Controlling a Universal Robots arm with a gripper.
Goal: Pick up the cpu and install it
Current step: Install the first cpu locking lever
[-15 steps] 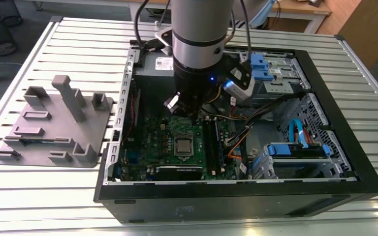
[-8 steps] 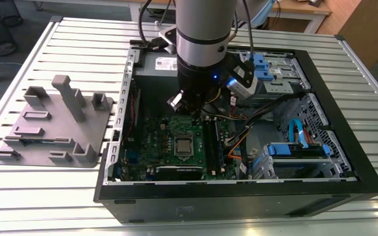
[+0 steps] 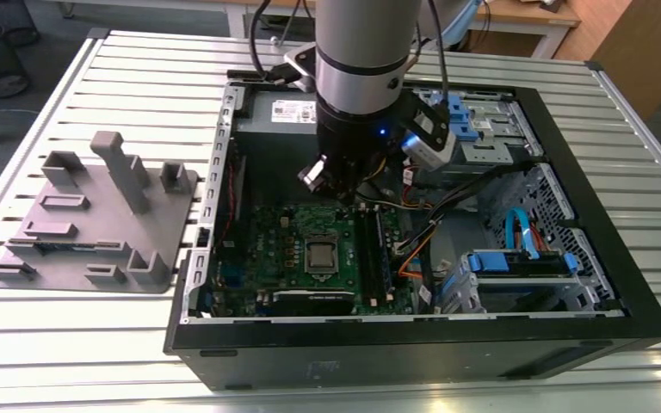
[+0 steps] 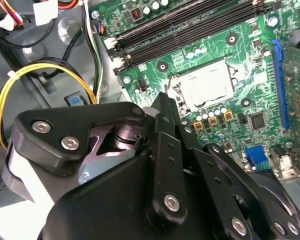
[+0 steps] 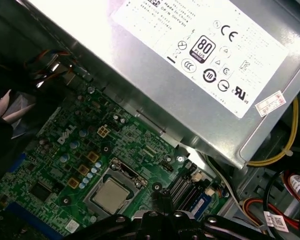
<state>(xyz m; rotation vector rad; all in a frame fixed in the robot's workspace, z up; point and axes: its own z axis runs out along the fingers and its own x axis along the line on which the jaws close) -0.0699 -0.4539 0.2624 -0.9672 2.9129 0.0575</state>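
We find the small flat silvery square cpu [image 5: 110,194] seated in the dark metal-rimmed socket [image 5: 131,173] on the green circuit board [image 5: 65,165], directly below the black gripper [image 4: 162,107], whose fingers are shut on nothing.

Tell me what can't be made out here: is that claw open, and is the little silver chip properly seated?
- Gripper: in the second wrist view its black fingertips are together, so it is shut.
- Cpu: it lies in the socket frame in both wrist views, but whether it is latched is too small to tell.
- Green circuit board: in the exterior view the arm covers its far part.
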